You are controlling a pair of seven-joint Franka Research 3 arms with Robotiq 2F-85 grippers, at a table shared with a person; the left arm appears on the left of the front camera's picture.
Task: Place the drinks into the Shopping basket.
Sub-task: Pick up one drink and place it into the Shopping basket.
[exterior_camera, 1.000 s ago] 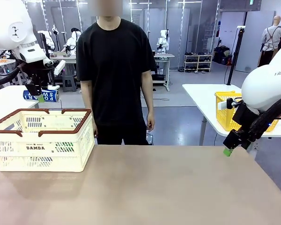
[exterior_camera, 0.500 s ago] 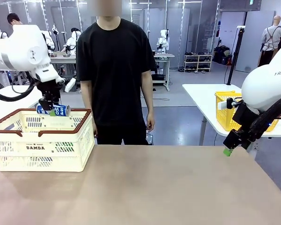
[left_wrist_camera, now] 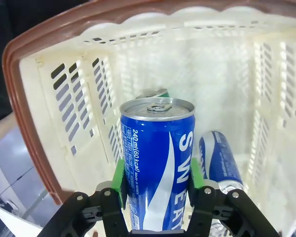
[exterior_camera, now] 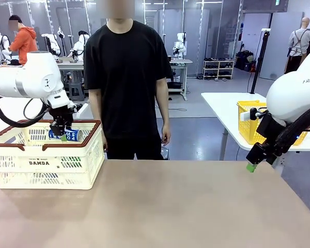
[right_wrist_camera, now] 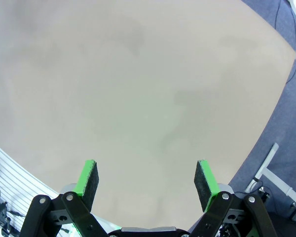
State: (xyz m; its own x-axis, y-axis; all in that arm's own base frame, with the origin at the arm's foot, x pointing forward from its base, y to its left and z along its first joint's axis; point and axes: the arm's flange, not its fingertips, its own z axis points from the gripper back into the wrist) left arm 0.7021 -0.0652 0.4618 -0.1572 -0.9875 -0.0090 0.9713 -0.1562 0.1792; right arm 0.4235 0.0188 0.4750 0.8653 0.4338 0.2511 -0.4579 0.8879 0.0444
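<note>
Left gripper (left_wrist_camera: 157,195) dropped into the Shopping basket (exterior_camera: 46,163) pinching the blue can (left_wrist_camera: 158,163); probably release low beside the others.

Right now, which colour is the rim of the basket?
Brown, above cream-white slotted walls. The basket rim shows best in the left wrist view.

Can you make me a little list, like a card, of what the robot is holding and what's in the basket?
Left gripper: shut on a slim blue can with a silver top
Can's place: just above the basket's inside, lying sideways
Basket: big cream-white plastic shopping basket with a brown rim
Already inside: another blue can, lying down, and a green-edged can top behind
Right gripper: open, holding nothing, over the bare tan table
Person: standing across the table in a black shirt
</note>
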